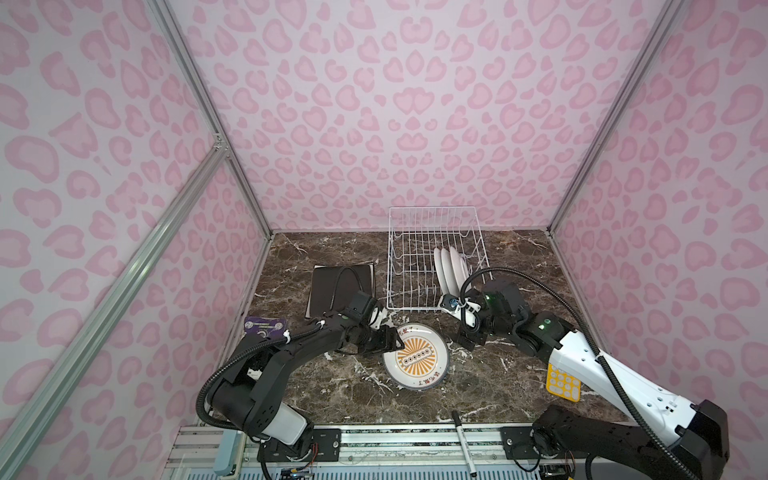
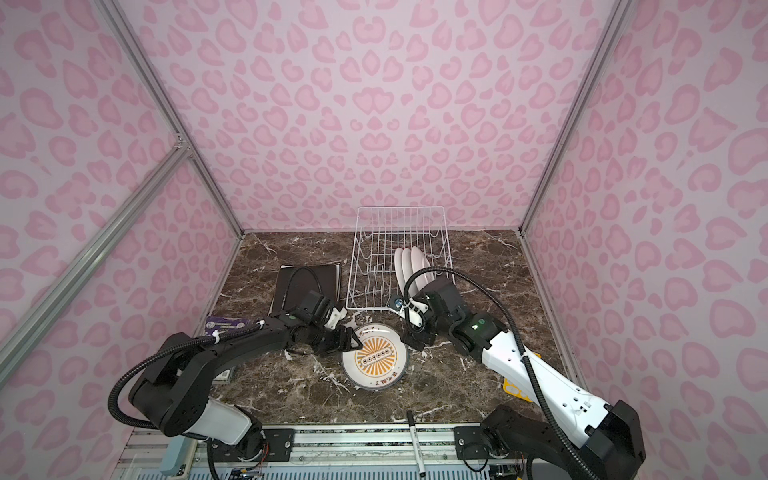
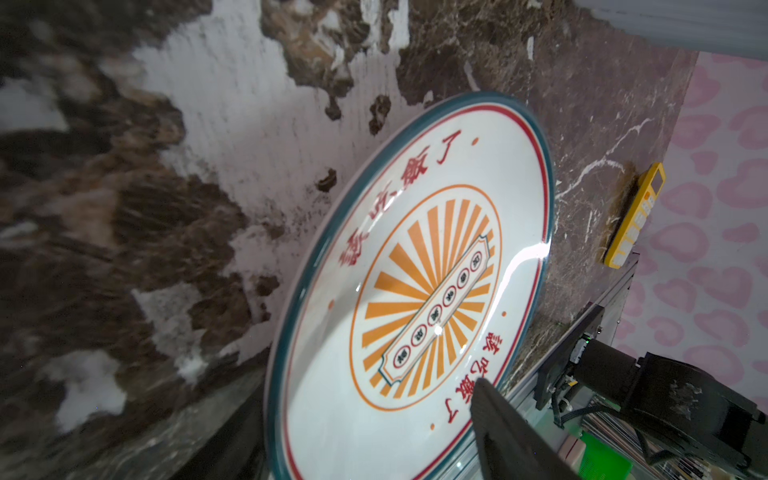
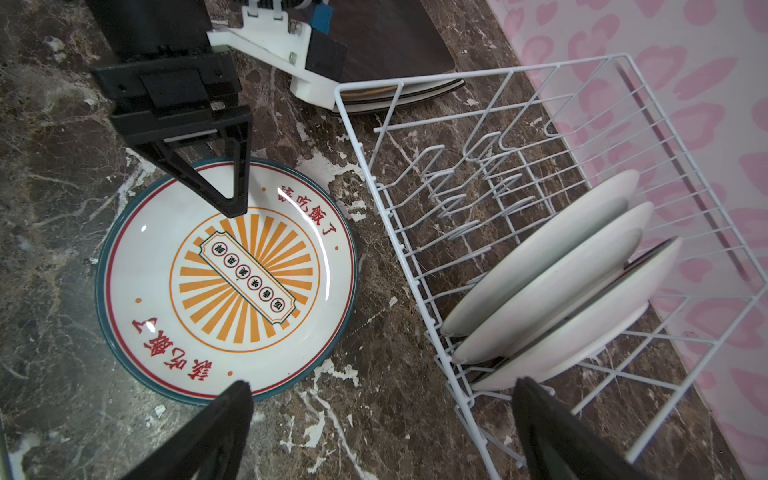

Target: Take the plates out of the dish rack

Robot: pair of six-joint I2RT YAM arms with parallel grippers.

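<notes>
dish rack [image 1: 409,266] on brown marble tabletop [image 1: 519,266], pink spotted walls [image 1: 374,104]

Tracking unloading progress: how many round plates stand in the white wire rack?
3 round white plates on edge at the wire rack's right side: left, middle, right; none apparently hidden.

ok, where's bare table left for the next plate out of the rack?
Free table: back right between dish rack and wall; back left behind the square plates; the front strip between sunburst plate and rail. Crowded: rack front down to the sunburst plate, where both arms' jaws sit; yellow calculator partly under the right arm.
</notes>
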